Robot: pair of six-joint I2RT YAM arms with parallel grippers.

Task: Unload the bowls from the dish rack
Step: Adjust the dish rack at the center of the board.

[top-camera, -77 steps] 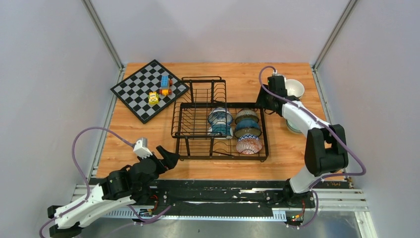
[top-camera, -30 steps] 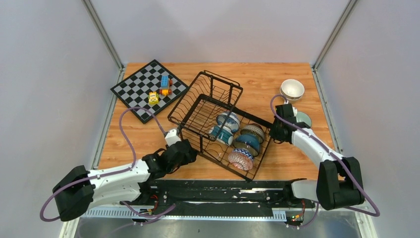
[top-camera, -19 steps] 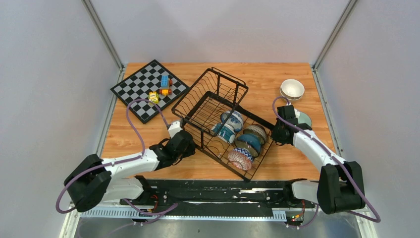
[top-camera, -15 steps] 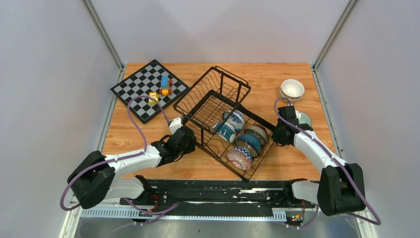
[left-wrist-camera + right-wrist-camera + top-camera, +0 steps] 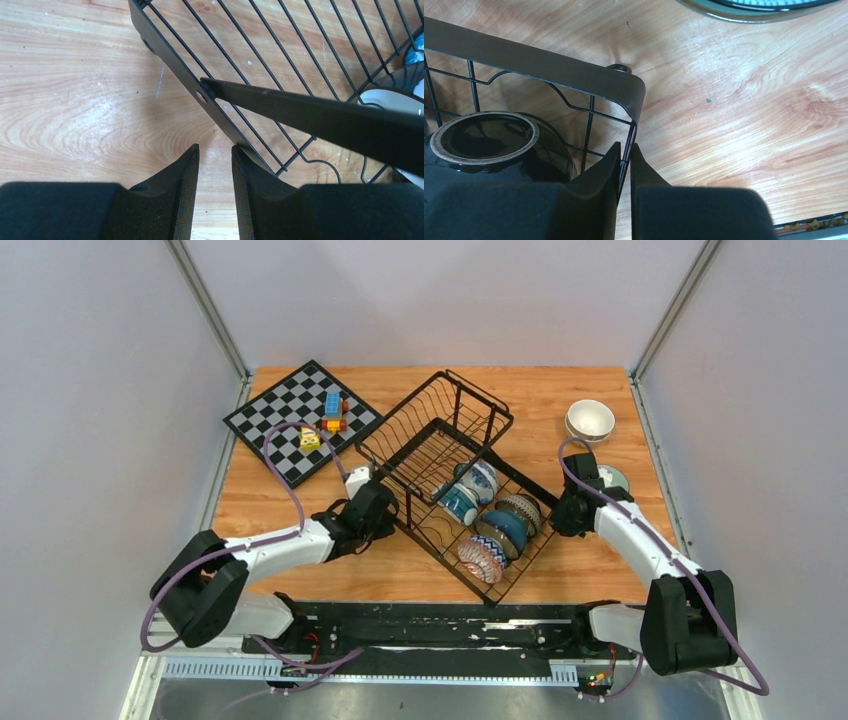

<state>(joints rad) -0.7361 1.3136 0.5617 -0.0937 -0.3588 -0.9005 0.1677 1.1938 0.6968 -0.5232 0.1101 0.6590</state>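
The black wire dish rack (image 5: 440, 445) lies turned diagonally on the wooden table. It holds several bowls: a blue-white patterned bowl (image 5: 478, 480), a brownish one (image 5: 521, 508), a teal one (image 5: 501, 528) and a red-pink one (image 5: 480, 558). A cream-white bowl (image 5: 590, 420) and a mint green bowl (image 5: 615, 480) sit on the table at the right. My left gripper (image 5: 388, 512) (image 5: 215, 147) is narrowly open with only wood between its fingers, and its right fingertip touches the rack's rim (image 5: 172, 57). My right gripper (image 5: 560, 520) (image 5: 625, 147) is shut on a wire at the rack's corner (image 5: 549, 70), beside a dark bowl (image 5: 489, 140).
A black-and-white chessboard (image 5: 285, 435) with small toy blocks (image 5: 325, 418) lies at the far left, close to the rack's tall back section. The mint bowl's rim (image 5: 764, 7) is just beyond my right gripper. Metal frame posts stand at the table's far corners.
The rack has swung further clockwise, its back end moving right. My left gripper advanced along the rack's left side and its jaws narrowed. My right gripper closed on the corner.
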